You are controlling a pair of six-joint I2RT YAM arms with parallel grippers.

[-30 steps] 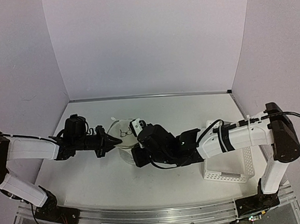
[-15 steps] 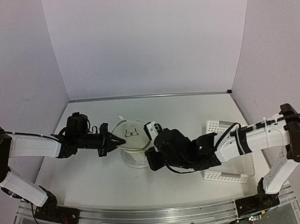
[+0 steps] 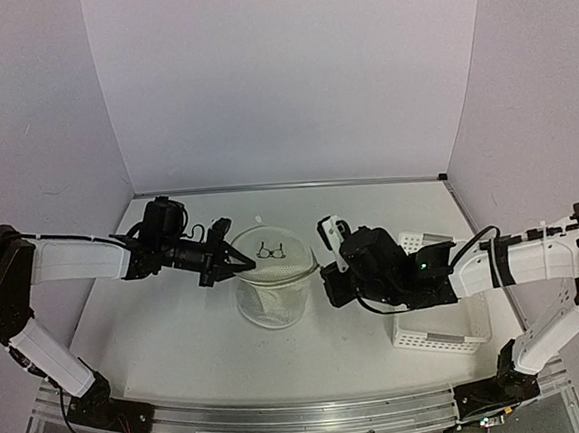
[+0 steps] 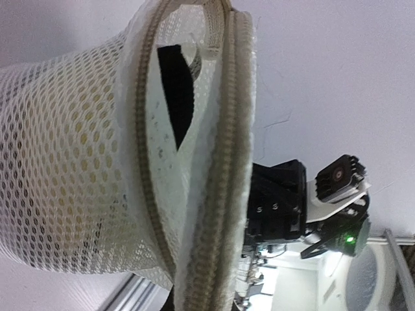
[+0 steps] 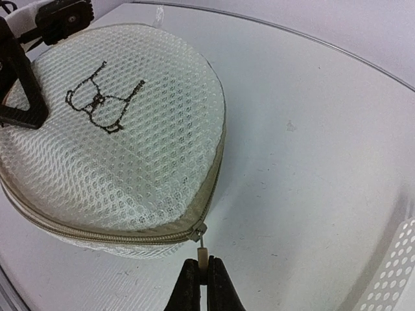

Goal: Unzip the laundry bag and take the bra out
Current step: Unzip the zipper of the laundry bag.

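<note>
The laundry bag (image 3: 273,290), a round white mesh pouch, stands on the table with the black bra outline (image 3: 271,249) on its top face. My left gripper (image 3: 239,268) is shut on its left rim, and one of its black fingers (image 5: 19,97) lies on the face. My right gripper (image 5: 205,275) is shut on the cream zipper pull (image 5: 203,258) just below the metal slider (image 5: 200,232), at the bag's right side (image 3: 322,279). In the left wrist view the bag's rim (image 4: 220,162) fills the frame, and a black strip (image 4: 176,91) shows inside. I cannot make out the bra.
A white perforated plastic basket (image 3: 440,317) lies at the right, under my right forearm; its corner shows in the right wrist view (image 5: 392,275). The table's back edge meets the wall behind the bag.
The bag has shifted right and now stands taller with its face up. My right gripper has drawn back to the right. My left gripper followed to the right with the rim.
</note>
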